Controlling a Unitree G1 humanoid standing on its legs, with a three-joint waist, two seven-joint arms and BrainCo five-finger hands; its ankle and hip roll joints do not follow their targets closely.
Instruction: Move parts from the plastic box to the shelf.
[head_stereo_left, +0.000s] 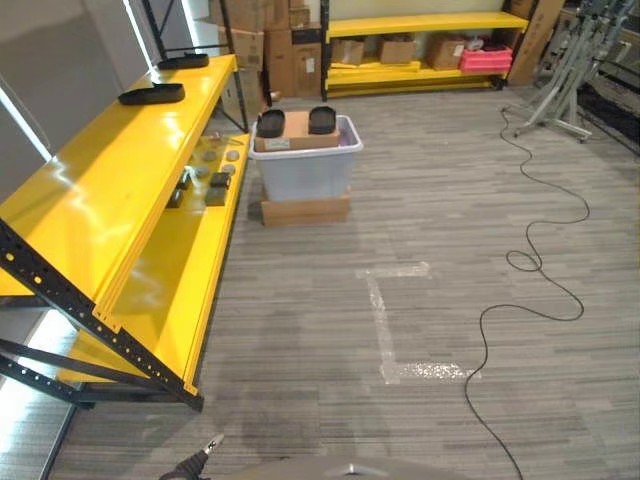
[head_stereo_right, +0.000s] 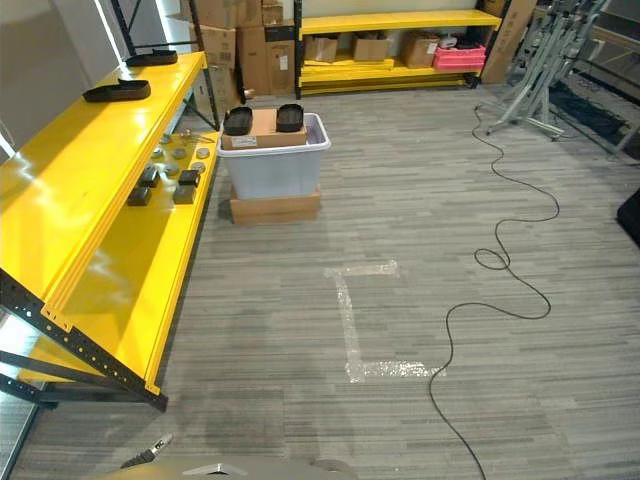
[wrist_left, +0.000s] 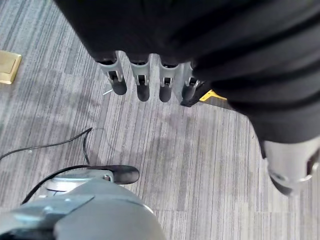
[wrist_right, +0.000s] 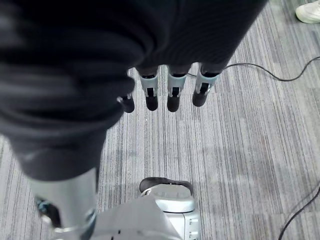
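Fingers (wrist_left: 142, 82) of left hand (wrist_left: 165, 30) and right hand (wrist_right: 150, 35) straight, empty | plastic box (head_stereo_left: 304, 160) contents half-hidden

- Your yellow shelf (head_stereo_left: 120, 170) runs along the left, with an upper level and a lower level showing beside it.
- On the upper level you have two black trays (head_stereo_left: 152, 94), one nearer, one farther back.
- On the lower level lie small grey and dark parts (head_stereo_left: 205, 175), grouped near the far end.
- The plastic box (head_stereo_left: 305, 165) stands on the floor just beside the shelf's far end, sitting on a flat cardboard base (head_stereo_left: 305, 210).
- Across the box's top rests a brown carton (head_stereo_left: 296, 131), with a black round part (head_stereo_left: 271, 123) at either end.
- White tape (head_stereo_left: 385, 325) marks the grey floor.
- Along the back wall you see another yellow rack (head_stereo_left: 425, 45) holding cartons and a pink crate (head_stereo_left: 486, 58).
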